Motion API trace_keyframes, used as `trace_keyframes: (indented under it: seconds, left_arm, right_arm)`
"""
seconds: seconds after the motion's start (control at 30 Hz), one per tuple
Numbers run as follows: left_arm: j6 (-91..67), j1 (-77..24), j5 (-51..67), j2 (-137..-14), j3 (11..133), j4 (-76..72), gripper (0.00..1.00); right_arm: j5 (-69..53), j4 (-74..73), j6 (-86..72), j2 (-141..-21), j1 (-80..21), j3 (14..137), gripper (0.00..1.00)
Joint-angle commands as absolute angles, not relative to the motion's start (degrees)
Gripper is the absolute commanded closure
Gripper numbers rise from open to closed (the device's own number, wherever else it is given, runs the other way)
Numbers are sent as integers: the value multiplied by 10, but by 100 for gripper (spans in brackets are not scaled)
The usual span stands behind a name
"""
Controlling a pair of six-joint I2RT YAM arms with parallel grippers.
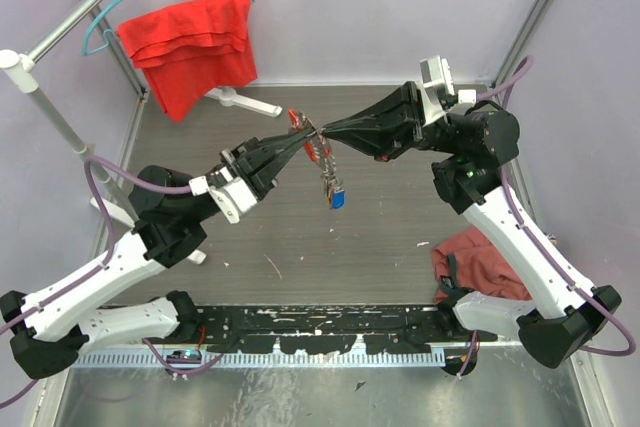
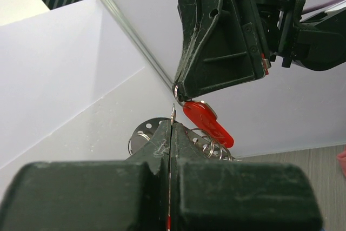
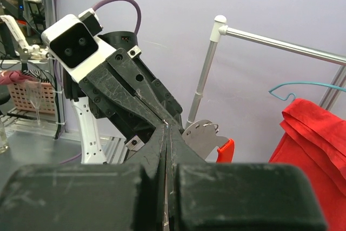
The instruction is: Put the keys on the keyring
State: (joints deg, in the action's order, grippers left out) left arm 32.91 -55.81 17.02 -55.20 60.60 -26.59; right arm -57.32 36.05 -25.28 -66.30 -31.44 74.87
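My two grippers meet tip to tip above the middle of the table. My left gripper (image 1: 308, 137) is shut on a thin silver key (image 2: 173, 113) seen edge-on, with red showing deep between its fingers. My right gripper (image 1: 326, 133) is shut on a small wire keyring (image 2: 176, 88) at its tip. A red tag (image 2: 208, 124) hangs just under that tip. The rest of the keys (image 1: 329, 179), ending in a blue tag (image 1: 340, 199), dangle below the meeting point. A holed silver plate (image 2: 141, 133) carrying several rings sits behind my left fingers.
A red cloth (image 1: 190, 47) hangs on a teal hanger (image 1: 110, 17) from a metal rack at the back left. A dark red cloth (image 1: 475, 262) lies at the right, beside the right arm. Walls close the table on three sides.
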Motion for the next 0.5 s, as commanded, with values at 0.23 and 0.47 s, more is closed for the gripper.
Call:
trace_keyframes:
  seconds: [0.23,0.47]
  left_arm:
    - [304,-560,134,-556,609,-351,100]
    - [278,-560,95,-569,600,-402,100]
  right_arm:
    - [-523,387,-260,-662,-321,743,99]
    - [-489,430,-294,-664,-323,727,99]
